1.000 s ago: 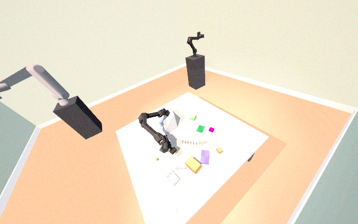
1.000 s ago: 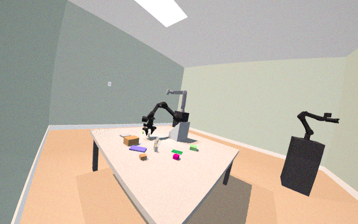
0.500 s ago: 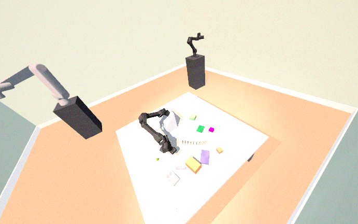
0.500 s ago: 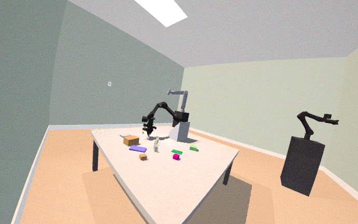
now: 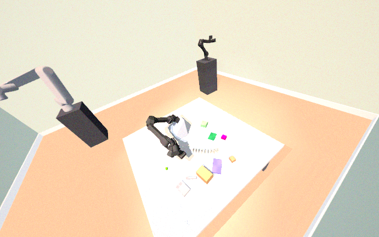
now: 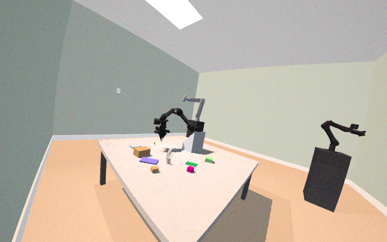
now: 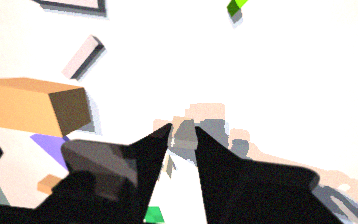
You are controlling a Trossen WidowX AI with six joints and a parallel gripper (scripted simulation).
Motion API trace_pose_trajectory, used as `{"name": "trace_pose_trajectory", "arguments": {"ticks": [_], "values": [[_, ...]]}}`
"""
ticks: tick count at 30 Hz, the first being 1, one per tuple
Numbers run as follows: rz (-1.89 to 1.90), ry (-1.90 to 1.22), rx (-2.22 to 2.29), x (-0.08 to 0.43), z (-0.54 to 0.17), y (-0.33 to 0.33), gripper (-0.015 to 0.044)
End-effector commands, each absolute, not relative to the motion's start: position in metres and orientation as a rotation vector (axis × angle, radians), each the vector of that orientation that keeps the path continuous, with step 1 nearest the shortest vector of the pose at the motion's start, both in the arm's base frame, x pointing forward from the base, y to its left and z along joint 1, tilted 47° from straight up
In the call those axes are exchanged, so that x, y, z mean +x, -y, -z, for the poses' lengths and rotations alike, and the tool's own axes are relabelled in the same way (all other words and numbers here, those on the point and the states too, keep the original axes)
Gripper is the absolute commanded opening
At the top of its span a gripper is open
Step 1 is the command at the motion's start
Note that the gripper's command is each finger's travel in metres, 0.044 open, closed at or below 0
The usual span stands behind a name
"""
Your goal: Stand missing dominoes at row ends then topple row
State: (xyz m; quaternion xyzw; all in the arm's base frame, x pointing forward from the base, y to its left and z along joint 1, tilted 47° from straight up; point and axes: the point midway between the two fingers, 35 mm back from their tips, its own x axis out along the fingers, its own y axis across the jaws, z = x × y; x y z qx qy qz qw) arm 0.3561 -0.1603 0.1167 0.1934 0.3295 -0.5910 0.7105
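Note:
My gripper (image 5: 182, 157) (image 6: 161, 139) (image 7: 182, 128) is shut on a pale domino (image 7: 183, 140), seen between the fingertips in the wrist view. In the exterior view the fingertips are raised above the table, beyond the far end of the domino row. The row of standing pale dominoes (image 5: 205, 151) (image 6: 168, 157) is closely spaced and slightly curved. In the top view the gripper is left of the row. The fingers hide most of the row in the wrist view. The held domino is too small to make out in the top and exterior views.
An orange box (image 5: 204, 174) (image 6: 141, 152) (image 7: 20, 106) and purple slab (image 5: 217, 166) (image 6: 149, 160) lie on one side of the row. A green slab (image 5: 211, 136) (image 6: 191, 163), magenta cube (image 5: 223, 136) (image 6: 190, 169) and light green block (image 5: 204, 124) (image 6: 209, 159) lie on the other.

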Motion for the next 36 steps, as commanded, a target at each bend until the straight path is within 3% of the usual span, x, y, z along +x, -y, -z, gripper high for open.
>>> {"name": "trace_pose_trajectory", "arguments": {"ticks": [1,9,18,26,36], "values": [[1.326,-0.72,0.417,0.345,-0.153,0.128,0.0107],[1.296,-0.771,0.352,0.343,-0.153,0.119,0.0107],[0.701,-1.349,-0.516,0.332,-0.096,0.067,0.0107],[0.07,-1.626,-1.21,0.31,-0.055,0.031,0.0107],[0.033,-1.635,-1.247,0.309,-0.053,0.029,0.0107]]}}
